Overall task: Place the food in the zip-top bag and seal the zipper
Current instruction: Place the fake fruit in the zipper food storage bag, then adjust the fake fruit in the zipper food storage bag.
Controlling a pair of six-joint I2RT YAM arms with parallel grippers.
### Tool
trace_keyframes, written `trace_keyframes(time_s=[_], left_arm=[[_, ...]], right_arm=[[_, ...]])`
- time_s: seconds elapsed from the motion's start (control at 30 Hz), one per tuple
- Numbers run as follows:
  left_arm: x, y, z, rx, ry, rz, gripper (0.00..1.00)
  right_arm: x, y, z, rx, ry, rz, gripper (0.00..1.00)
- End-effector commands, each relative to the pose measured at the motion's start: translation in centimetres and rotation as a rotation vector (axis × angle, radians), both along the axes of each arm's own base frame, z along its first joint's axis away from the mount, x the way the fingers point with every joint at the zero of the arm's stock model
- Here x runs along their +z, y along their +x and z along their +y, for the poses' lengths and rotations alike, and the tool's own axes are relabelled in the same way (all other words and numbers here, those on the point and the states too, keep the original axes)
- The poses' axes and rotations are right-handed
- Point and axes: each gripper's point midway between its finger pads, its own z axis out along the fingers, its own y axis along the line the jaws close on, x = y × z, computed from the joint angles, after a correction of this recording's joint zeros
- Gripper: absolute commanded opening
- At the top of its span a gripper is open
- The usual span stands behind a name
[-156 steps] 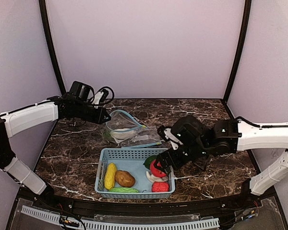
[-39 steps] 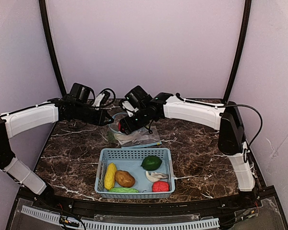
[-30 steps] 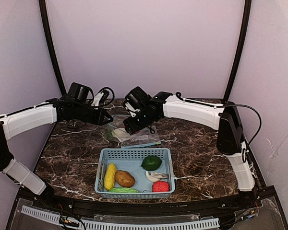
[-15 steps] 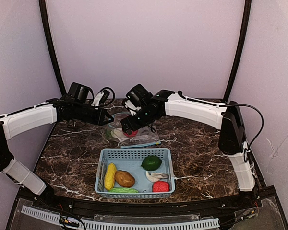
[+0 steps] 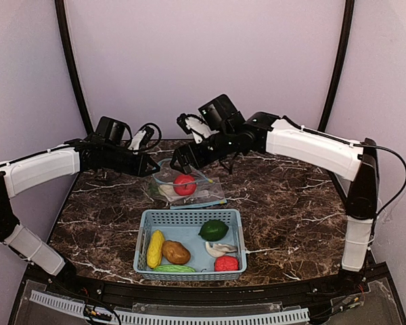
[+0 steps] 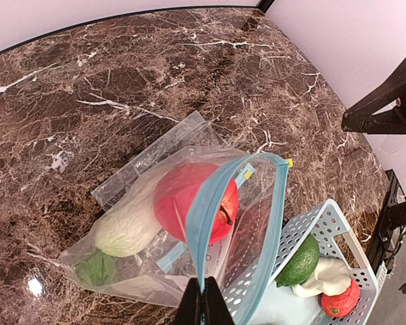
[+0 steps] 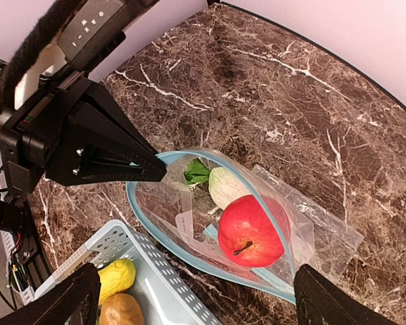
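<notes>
The clear zip-top bag [image 5: 189, 193] lies behind the basket, its blue-rimmed mouth held up. My left gripper [image 6: 204, 308] is shut on that rim [image 6: 196, 223]. Inside the bag lie the red apple [image 7: 250, 230] and the Chinese cabbage [image 7: 229, 186]. My right gripper [image 5: 179, 161] hangs open and empty above the bag, both fingertips clear of it. The rest of the food is in the basket: corn [image 5: 155, 248], potato [image 5: 176, 252], green pod [image 5: 174, 269], dark green fruit [image 5: 214, 229], mushroom [image 5: 220, 249] and small red fruit [image 5: 225, 263].
The light blue basket [image 5: 183, 218] stands on the marble table just in front of the bag, nearly touching it. The left arm reaches in from the left and the right arm arches over from the right. Pale walls close in the back and sides.
My right gripper has opened and let go of the apple, which now lies in the bag. It has since risen and pulled back to the right. The left gripper has not moved.
</notes>
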Motion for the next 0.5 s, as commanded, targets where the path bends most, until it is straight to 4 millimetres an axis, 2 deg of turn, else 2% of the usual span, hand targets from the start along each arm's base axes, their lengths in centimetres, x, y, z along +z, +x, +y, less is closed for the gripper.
trace_keyframes(time_s=[0.0, 0.27, 0.47], left_arm=[[-0.3, 0.1, 0.0, -0.005, -0.005, 0.002, 0.01], [-0.2, 0.0, 0.0, -0.009, -0.010, 0.003, 0.01], [-0.2, -0.1, -0.1, -0.014, -0.015, 0.008, 0.01]], right_arm=[[-0.5, 1.8, 0.0, -0.044, -0.001, -0.073, 0.99], [-4.1, 5.9, -0.2, -0.175, -0.167, -0.122, 0.99], [-6.7, 6.6, 1.4, -0.141, -0.178, -0.086, 0.98]])
